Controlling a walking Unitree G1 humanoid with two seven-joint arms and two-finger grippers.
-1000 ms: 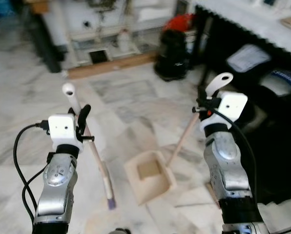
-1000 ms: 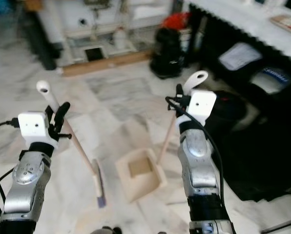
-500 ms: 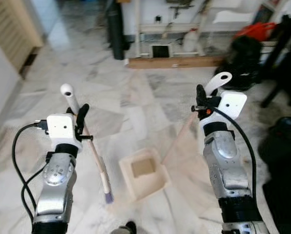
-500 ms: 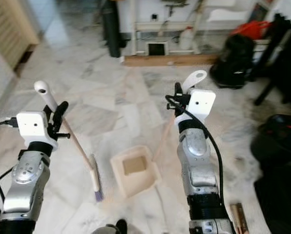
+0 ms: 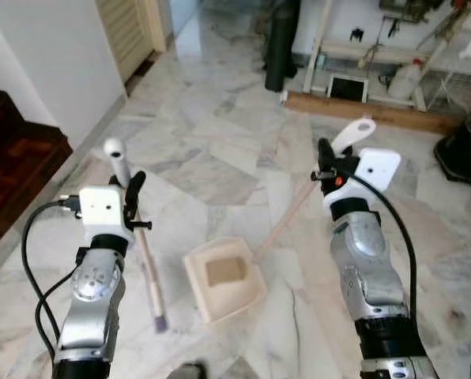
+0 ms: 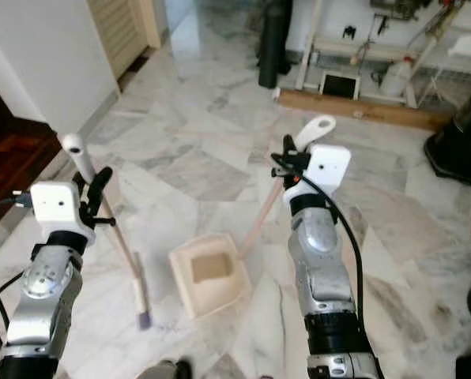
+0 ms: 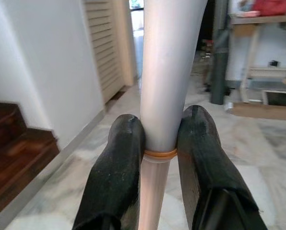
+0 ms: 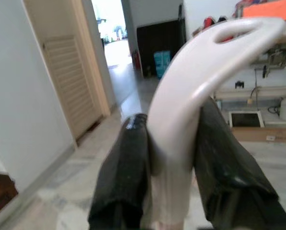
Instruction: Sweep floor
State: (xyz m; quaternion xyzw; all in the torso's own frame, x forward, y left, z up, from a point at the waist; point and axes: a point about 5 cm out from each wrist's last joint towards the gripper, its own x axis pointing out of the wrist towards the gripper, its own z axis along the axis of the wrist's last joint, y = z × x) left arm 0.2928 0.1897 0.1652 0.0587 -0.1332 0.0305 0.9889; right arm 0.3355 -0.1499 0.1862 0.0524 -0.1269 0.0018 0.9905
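Left gripper (image 7: 158, 143): clamped on the upper handle of the broom (image 5: 145, 260), black fingers (image 7: 116, 172) pressing either side of the pale shaft.
Broom: slanting down on the left, its purple-tipped bristles on the marble floor (image 5: 212, 158), just left of the dustpan.
Right gripper (image 8: 174, 158): closed around the looped white top of the dustpan (image 5: 224, 278) handle.
Dustpan: cream scoop flat on the floor between the two arms, its long handle slanting up to the right.
Far side: dark cylinder (image 5: 281, 43), white shelf rack (image 5: 354, 55), louvred door (image 5: 129, 28) far left.
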